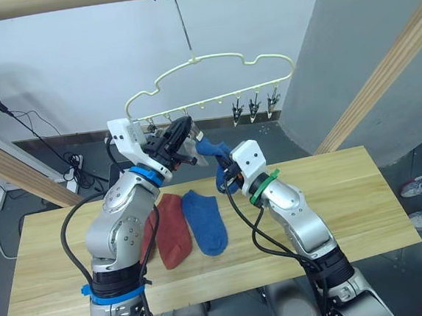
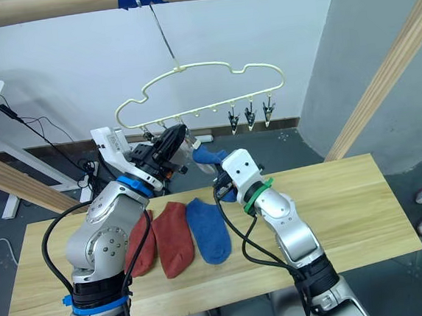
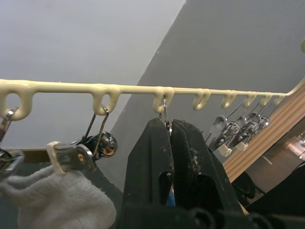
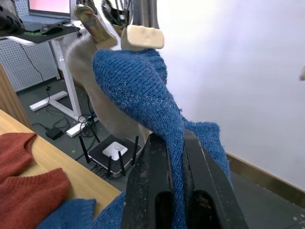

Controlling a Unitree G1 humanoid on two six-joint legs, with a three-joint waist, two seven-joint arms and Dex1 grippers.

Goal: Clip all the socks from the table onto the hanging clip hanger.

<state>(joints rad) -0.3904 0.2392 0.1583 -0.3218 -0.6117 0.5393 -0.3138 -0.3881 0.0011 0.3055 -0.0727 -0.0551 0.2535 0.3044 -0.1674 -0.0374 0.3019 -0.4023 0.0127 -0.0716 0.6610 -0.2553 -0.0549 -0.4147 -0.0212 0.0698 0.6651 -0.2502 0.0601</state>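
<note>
Feeding a blue sock (image 4: pixel 138 90) up to the hanger (image 1: pixel 217 61), the right gripper (image 4: pixel 175 143) is pinched shut on its fabric. The left gripper (image 3: pixel 169 138) squeezes a clip (image 3: pixel 164 112), fingers closed around it. If the left eases off early, the clip may miss the sock's edge and drop it to the table (image 1: pixel 347 190).

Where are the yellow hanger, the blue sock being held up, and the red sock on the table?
clip hanger (image 1: pixel 221 56): left eye view, its upper wire.
held blue sock (image 4: pixel 138 90): right wrist view, its knitted middle.
red sock (image 2: pixel 174 237): right eye view, its middle.
</note>
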